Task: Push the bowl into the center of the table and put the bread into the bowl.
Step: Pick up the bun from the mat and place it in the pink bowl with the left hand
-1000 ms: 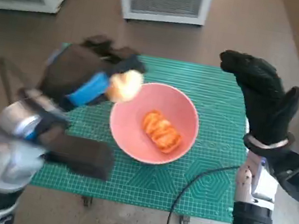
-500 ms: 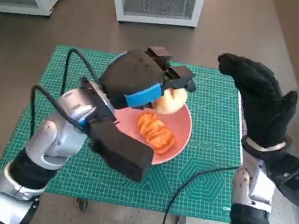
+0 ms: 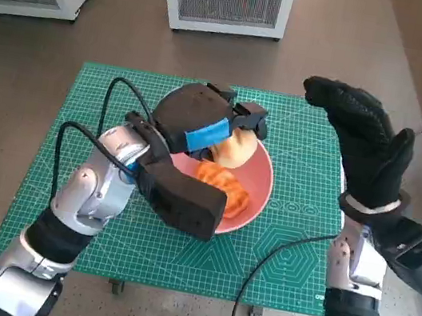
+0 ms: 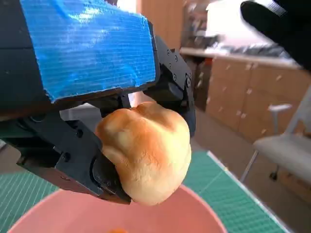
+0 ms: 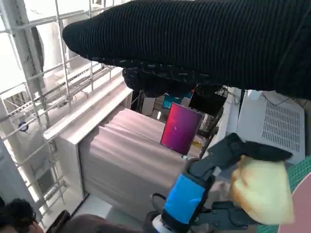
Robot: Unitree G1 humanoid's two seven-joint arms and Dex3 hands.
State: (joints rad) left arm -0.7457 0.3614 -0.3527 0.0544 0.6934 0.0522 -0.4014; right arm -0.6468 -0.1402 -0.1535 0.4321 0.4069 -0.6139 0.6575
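Over the pink bowl [image 3: 249,182], mid-counter [image 3: 294,245]: left hand [image 3: 197,119] pinching bread [image 3: 233,149]; right hand [image 3: 363,143] spread, raised, empty. Risk: bread dropped off-centre may strike the rim and roll onto the counter.

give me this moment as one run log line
left hand: holds bread roll over pink bowl | bowl: on green mat, orange pastry inside | right hand: open, raised, holds nothing

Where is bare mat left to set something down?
Bare green mat lies between the pink bowl and the right hand, and along the left edge beyond the left hand. The middle is crowded: bowl, bread, left forearm.
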